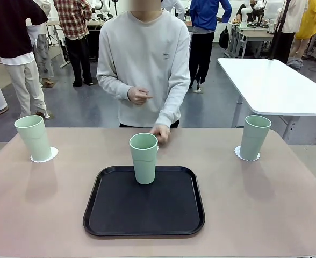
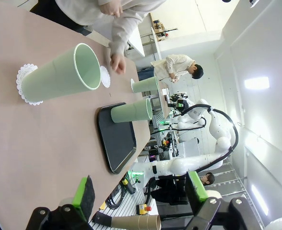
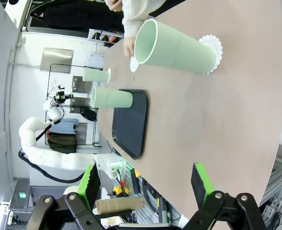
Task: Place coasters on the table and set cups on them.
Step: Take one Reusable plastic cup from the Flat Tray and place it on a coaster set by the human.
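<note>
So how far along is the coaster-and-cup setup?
Done: two mint-green plastic tumblers, left and right, stand on white lacy paper doilies. In hand: the person's hand rests by a third doily. Left: third tumbler sits on the black tray.

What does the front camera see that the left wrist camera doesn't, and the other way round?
The front view adds a bystander in a plaid shirt far behind. The left wrist view adds the robot's open left hand and a bare third coaster by the person's hand. Both share the three cups: the left cup and right cup on coasters, the middle cup on the black tray.
</note>
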`<move>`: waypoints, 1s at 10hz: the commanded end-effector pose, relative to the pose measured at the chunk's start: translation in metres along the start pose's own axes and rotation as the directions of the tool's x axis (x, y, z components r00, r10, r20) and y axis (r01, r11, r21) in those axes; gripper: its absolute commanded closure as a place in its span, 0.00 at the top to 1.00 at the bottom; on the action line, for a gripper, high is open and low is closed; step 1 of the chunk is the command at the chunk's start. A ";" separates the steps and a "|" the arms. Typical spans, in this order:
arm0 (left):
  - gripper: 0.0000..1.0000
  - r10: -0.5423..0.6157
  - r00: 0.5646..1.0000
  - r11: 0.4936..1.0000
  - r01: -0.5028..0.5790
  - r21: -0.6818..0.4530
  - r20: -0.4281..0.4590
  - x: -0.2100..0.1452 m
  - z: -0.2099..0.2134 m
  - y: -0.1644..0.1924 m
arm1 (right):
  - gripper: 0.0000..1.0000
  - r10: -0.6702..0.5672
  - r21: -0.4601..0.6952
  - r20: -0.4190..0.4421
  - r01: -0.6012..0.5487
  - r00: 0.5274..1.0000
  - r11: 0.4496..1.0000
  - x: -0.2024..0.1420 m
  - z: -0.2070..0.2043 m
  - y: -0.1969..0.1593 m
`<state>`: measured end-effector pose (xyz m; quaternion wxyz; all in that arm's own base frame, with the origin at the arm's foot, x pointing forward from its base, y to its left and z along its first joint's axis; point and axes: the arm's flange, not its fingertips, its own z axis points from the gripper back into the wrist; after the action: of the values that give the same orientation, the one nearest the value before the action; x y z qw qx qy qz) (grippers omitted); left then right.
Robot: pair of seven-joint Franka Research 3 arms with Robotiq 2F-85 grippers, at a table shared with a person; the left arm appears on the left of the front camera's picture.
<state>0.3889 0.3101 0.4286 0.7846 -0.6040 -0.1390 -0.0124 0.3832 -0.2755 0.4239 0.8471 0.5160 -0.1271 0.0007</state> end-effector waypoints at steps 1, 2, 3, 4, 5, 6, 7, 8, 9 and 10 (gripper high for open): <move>1.00 0.005 1.000 1.000 -0.005 -0.003 0.015 0.001 0.001 -0.003 | 1.00 -0.004 -0.008 -0.015 0.004 1.000 1.000 0.001 0.003 -0.001; 1.00 0.005 1.000 1.000 -0.005 -0.003 0.015 0.001 0.001 -0.003 | 1.00 -0.004 -0.008 -0.015 0.004 1.000 1.000 0.001 0.003 -0.001; 1.00 0.005 1.000 1.000 -0.005 -0.003 0.015 0.001 0.001 -0.003 | 1.00 -0.004 -0.008 -0.015 0.004 1.000 1.000 0.001 0.003 -0.001; 1.00 0.005 1.000 1.000 -0.005 -0.003 0.015 0.001 0.001 -0.003 | 1.00 -0.004 -0.008 -0.015 0.004 1.000 1.000 0.001 0.003 -0.001; 1.00 0.005 1.000 1.000 -0.005 -0.003 0.015 0.001 0.001 -0.003 | 1.00 -0.004 -0.008 -0.015 0.004 1.000 1.000 0.001 0.003 -0.001; 1.00 0.005 1.000 1.000 -0.005 -0.003 0.015 0.001 0.001 -0.003 | 1.00 -0.004 -0.008 -0.015 0.004 1.000 1.000 0.001 0.003 -0.001; 1.00 0.005 1.000 1.000 -0.005 -0.003 0.015 0.001 0.001 -0.003 | 1.00 -0.004 -0.008 -0.015 0.004 1.000 1.000 0.001 0.003 -0.001; 1.00 0.005 1.000 1.000 -0.005 -0.003 0.015 0.001 0.001 -0.003 | 1.00 -0.004 -0.008 -0.015 0.004 1.000 1.000 0.001 0.003 -0.001; 1.00 0.005 1.000 1.000 -0.005 -0.003 0.015 0.001 0.001 -0.003 | 1.00 -0.004 -0.008 -0.015 0.004 1.000 1.000 0.001 0.003 -0.001; 1.00 0.005 1.000 1.000 -0.005 -0.003 0.015 0.001 0.001 -0.003 | 1.00 -0.004 -0.008 -0.015 0.004 1.000 1.000 0.001 0.003 -0.001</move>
<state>0.3889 0.3101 0.4286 0.7846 -0.6040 -0.1390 -0.0124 0.3832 -0.2755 0.4239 0.8471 0.5160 -0.1271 0.0007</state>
